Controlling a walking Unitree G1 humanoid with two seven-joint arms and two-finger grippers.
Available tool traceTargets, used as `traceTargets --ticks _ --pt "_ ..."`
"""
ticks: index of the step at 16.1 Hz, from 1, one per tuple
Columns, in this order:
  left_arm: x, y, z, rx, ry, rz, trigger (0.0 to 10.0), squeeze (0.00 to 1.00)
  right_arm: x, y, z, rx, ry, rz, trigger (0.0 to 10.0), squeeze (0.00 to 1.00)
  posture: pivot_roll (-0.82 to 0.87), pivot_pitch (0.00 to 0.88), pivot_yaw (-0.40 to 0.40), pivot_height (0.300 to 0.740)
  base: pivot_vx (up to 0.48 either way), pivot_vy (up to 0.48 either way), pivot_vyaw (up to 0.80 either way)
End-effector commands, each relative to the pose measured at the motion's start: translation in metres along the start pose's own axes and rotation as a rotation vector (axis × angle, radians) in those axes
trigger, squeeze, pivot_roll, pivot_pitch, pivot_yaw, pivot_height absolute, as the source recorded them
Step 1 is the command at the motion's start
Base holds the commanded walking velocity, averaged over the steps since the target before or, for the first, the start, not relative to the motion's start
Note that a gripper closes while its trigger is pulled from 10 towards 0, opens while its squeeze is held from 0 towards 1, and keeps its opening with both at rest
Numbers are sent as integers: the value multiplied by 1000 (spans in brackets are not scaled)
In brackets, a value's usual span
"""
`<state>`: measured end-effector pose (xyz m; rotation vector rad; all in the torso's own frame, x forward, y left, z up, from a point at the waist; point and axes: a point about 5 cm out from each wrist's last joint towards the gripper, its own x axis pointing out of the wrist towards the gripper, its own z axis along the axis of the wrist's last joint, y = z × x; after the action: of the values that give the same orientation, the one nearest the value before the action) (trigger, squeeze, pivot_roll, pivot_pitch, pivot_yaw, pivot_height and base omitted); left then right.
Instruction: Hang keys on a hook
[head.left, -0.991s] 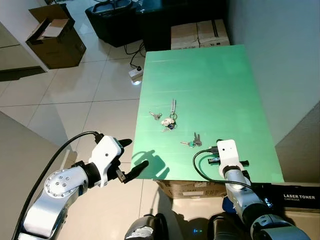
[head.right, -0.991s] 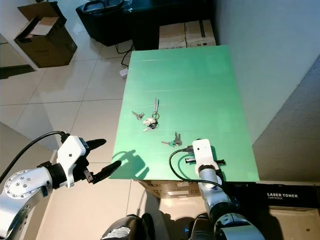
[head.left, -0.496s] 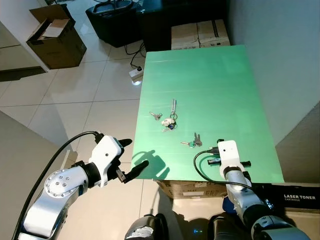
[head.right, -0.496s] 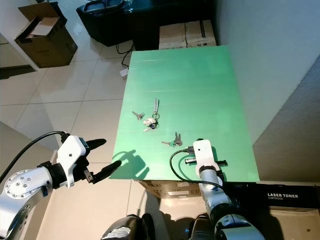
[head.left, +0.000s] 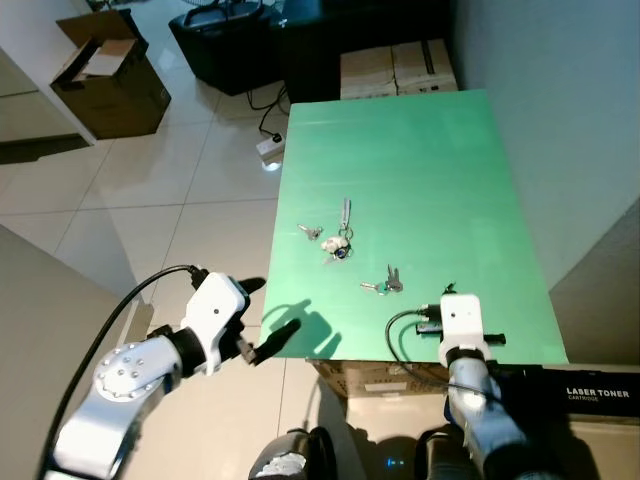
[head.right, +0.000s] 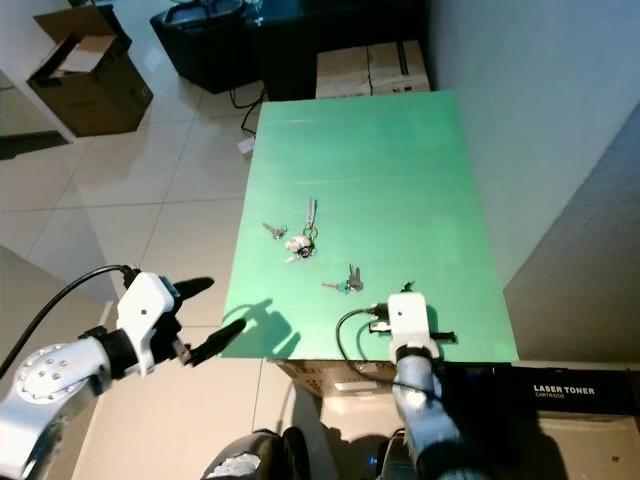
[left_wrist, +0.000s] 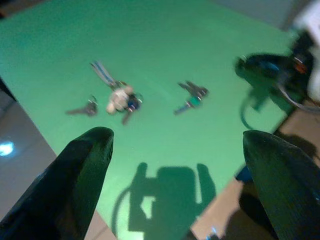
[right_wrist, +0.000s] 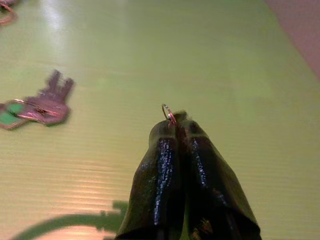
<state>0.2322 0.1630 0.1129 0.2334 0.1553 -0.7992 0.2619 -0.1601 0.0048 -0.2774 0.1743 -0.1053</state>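
Right wrist view: our right tool pinches a small key ring over the green tabletop; left tool gapes wide; hanging remains undone

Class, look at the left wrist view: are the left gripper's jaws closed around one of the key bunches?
No, the left gripper has its jaws spread wide, and the key bunches lie untouched on the green table.

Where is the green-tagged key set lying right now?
On the green table, near its front edge: the green-tagged key set lies just ahead-left of the right pincer, ahead-left of it the white-charm bunch.
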Motion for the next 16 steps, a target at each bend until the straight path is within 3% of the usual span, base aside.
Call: traceTargets --ticks 1,6,13,16 --pt "-2 5 -2 16 8 40 10000 0 -5 8 2 1 -16 16 0 0 47 175 203 740 0 0 0" --pt "9 11 5 21 -61 143 10000 0 -11 1 6 -50 -58 -38 0 0 27 178 195 740 0 0 0" --pt "8 25 10 -5 -141 325 10000 0 -15 -19 44 -164 -327 -150 0 0 7 181 175 740 0 0 0" --pt "7 28 13 -26 -181 388 10000 0 -18 -26 62 -156 -413 -167 0 0 -19 170 159 740 0 0 0"
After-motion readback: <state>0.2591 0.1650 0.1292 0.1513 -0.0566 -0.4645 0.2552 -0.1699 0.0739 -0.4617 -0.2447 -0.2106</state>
